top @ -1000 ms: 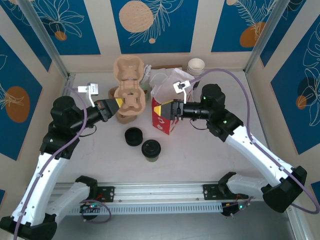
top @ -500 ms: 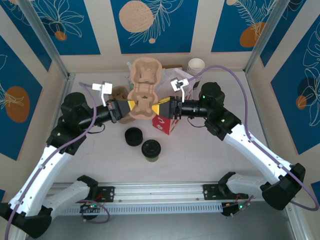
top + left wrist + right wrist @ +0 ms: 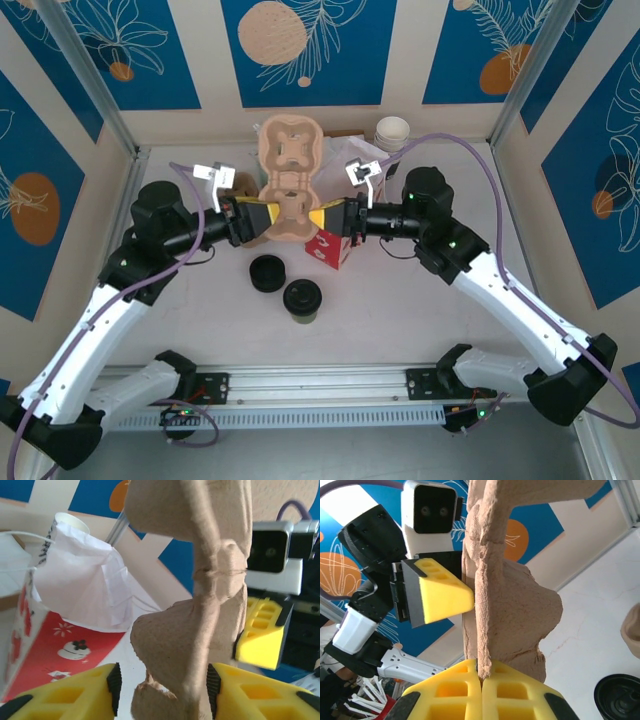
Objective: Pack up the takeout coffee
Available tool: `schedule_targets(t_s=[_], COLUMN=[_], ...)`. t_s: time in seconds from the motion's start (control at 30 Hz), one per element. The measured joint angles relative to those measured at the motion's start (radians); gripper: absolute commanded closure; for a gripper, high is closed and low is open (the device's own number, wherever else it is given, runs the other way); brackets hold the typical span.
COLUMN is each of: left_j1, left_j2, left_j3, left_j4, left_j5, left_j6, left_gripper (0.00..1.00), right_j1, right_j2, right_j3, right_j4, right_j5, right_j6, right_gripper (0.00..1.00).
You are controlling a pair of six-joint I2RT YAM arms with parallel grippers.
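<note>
So what's on the white table point(image 3: 400, 310): one takeout coffee point(image 3: 303, 298), a small dark paper cup with a round black lid, standing near the front middle. Just beside it on the left is one low stack of loose black lids point(image 3: 267, 272). There's also one red-and-white paper bag point(image 3: 328, 247) a bit behind the coffee, and one stack of cream-rimmed lidless cups point(image 3: 392, 130) at the back wall. Then one brown molded-pulp cup carrier point(image 3: 288, 185), up in the air and held roughly level between two grippers. The left gripper point(image 3: 262, 218) has its yellow fingers partly apart, letting go of a thick fold of it. The right gripper point(image 3: 322, 217) is squeezed nearly flat on a thin edge. Neither one touches the coffee.
</note>
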Motion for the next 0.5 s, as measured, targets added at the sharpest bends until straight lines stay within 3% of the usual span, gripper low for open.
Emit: schedule_targets(t_s=[0.17,0.5], left_j1=[-0.001,-0.004], left_j2=[0.011,0.178], left_j3=[0.101,0.412], left_j4=[-0.092,-0.293], left_j5=[-0.049,0.015], left_j6=[0.226,0.628], left_gripper=[0.27,0.32], right_j1=[-0.036,-0.065], right_j2=[-0.034,-0.070], right_j3=[0.034,0.120], right_j4=[-0.148,-0.444], right_j5=[0.058,0.130], right_j6=[-0.004,-0.003], right_gripper=[1.00,1.00])
